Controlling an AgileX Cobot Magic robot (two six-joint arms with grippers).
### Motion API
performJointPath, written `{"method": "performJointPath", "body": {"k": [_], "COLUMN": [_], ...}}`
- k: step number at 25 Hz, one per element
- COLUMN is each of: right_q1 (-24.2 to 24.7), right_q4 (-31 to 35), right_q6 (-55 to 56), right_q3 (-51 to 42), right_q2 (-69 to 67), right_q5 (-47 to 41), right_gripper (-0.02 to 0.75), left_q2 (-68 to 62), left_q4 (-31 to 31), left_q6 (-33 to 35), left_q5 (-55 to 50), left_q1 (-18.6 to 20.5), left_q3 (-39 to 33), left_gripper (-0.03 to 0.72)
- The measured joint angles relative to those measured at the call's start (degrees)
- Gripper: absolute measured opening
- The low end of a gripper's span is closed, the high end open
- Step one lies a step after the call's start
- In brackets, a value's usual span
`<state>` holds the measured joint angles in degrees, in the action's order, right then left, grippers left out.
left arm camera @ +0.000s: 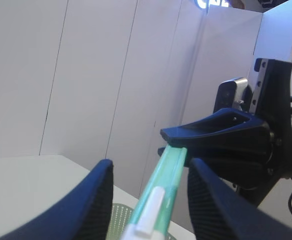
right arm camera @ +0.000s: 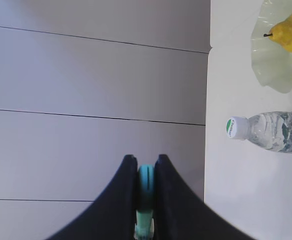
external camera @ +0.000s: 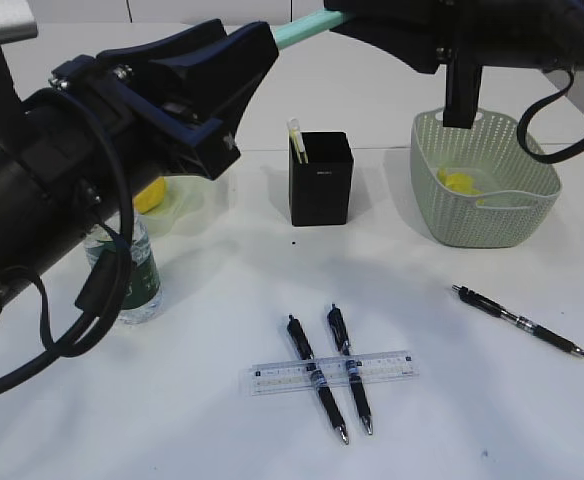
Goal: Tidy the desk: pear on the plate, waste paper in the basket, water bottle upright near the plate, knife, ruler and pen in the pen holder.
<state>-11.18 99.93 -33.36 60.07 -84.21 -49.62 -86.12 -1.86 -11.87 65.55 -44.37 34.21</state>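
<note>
A teal knife (external camera: 307, 32) hangs in the air between both arms. My right gripper (external camera: 347, 15) is shut on its far end (right arm camera: 146, 200). My left gripper (external camera: 257, 70) is open, the knife (left arm camera: 163, 190) lying between its fingers with gaps on both sides. The pear (right arm camera: 291, 32) sits on the plate (right arm camera: 271, 75). The water bottle (external camera: 132, 270) stands upright beside it. The clear ruler (external camera: 332, 372) lies on the desk (external camera: 222, 420) under two black pens (external camera: 317, 380). A third pen (external camera: 520, 320) lies to the right. The pen holder (external camera: 321, 178) stands at centre back.
The green basket (external camera: 482, 225) stands at the back right with a yellow crumpled piece (external camera: 460, 182) inside. A pale stick (external camera: 295, 140) pokes out of the pen holder. My left arm's black body and cables (external camera: 62, 200) cover the left side.
</note>
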Motion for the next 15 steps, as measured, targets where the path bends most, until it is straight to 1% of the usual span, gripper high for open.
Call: {"method": "performJointPath", "body": {"k": [13,15], "right_q1": [0.0,0.0], "right_q4": [0.0,0.0], "right_q6": [0.0,0.0], "right_q3": [0.0,0.0], "right_q2": [0.0,0.0], "right_q5": [-0.7,-0.7], "right_gripper": [0.051,0.051], "left_q2": [-0.8,-0.8], "left_q4": [0.0,0.0], "left_q6": [0.0,0.0], "left_q5": [0.0,0.0], "left_q1": [0.0,0.0], "left_q3": [0.0,0.0], "left_gripper": [0.341,0.328]}}
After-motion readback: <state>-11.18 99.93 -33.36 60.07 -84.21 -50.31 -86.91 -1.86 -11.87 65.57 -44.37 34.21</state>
